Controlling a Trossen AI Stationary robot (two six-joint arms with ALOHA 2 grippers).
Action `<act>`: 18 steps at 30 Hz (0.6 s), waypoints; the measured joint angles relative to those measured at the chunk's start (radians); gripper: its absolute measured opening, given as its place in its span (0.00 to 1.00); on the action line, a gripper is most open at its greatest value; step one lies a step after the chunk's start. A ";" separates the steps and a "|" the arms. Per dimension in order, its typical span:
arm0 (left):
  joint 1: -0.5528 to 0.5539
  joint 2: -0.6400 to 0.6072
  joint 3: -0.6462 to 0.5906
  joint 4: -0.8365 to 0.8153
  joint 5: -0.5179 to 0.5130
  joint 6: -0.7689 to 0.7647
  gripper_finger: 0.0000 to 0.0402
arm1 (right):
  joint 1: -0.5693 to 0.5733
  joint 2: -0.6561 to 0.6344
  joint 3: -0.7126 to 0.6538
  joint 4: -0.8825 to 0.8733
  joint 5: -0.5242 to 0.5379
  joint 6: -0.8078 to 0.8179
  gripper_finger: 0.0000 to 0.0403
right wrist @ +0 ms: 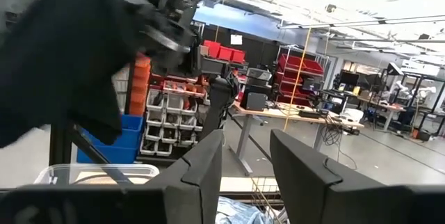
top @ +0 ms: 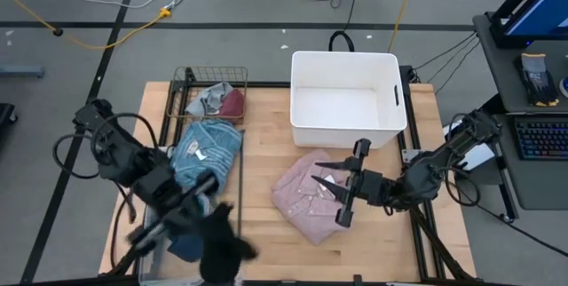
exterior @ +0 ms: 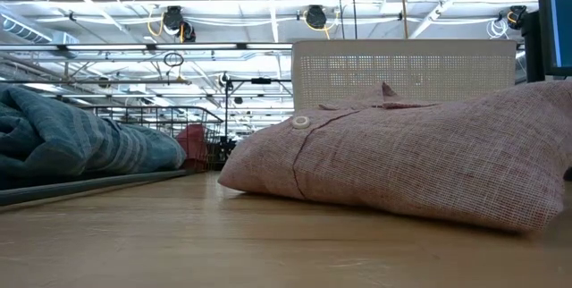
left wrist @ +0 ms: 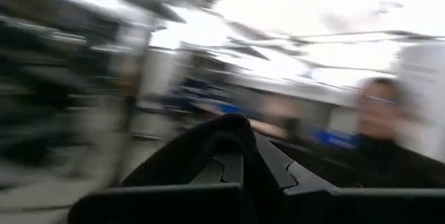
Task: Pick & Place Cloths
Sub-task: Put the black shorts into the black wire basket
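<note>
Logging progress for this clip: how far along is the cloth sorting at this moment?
The white plastic tub is empty. In hand: the left pincer is shut on a black fabric piece, lifted near the table's front edge. The right pincer is open above the pink button shirt. Also here: that shirt, the blue striped top, a dark blue piece in the clear bin, and grey and maroon pieces in the wire basket.

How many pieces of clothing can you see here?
6, perhaps more hidden: pink shirt on the table, blue striped top beside it, dark blue piece in the clear bin, grey piece and maroon piece in the wire basket, black piece in the left gripper.
</note>
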 joint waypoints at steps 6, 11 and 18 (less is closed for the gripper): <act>0.054 0.000 0.000 -0.028 -0.613 0.071 0.00 | 0.000 0.000 0.000 0.001 0.000 -0.001 0.28; 0.134 0.000 0.000 -0.164 -0.891 0.138 0.00 | 0.001 0.000 0.000 -0.026 0.040 -0.045 0.28; 0.270 -0.002 0.000 -0.292 -0.967 0.132 0.00 | 0.008 -0.074 -0.056 -0.234 -0.075 0.084 0.28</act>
